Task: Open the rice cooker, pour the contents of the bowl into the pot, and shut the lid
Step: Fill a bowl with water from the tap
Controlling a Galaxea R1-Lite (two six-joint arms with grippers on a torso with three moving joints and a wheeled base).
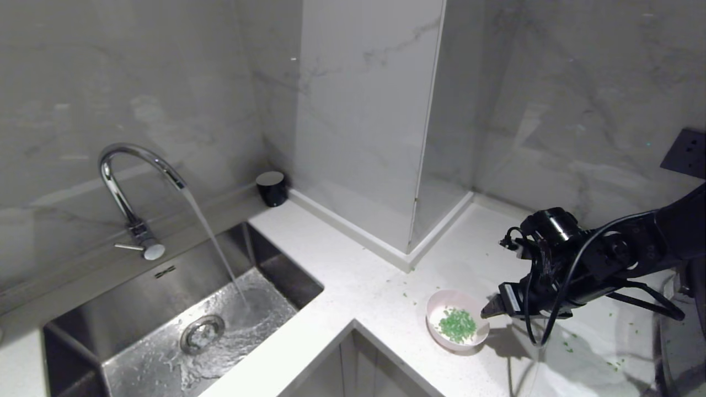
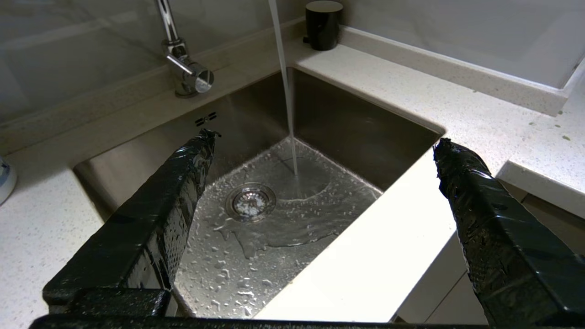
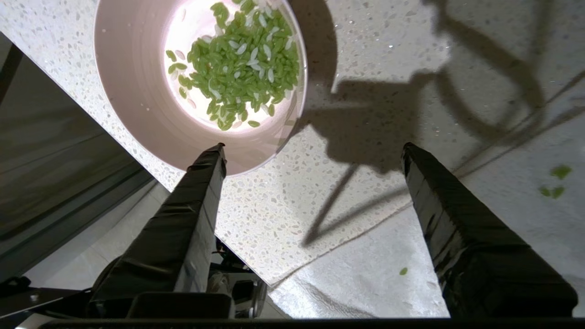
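one pale pink bowl (image 1: 457, 320) holds small green grain-like bits (image 1: 458, 324).

Right pincer (image 3: 313, 151) spread wide, angled downward; left pincer (image 2: 322, 139) likewise agape.

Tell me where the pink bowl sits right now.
In the head view the bowl sits on the white counter, right of the sink, beside the open right pincer.

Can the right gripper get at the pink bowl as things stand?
Probably yes: the right gripper is open just beside the pink bowl on the white counter, with nothing between them.
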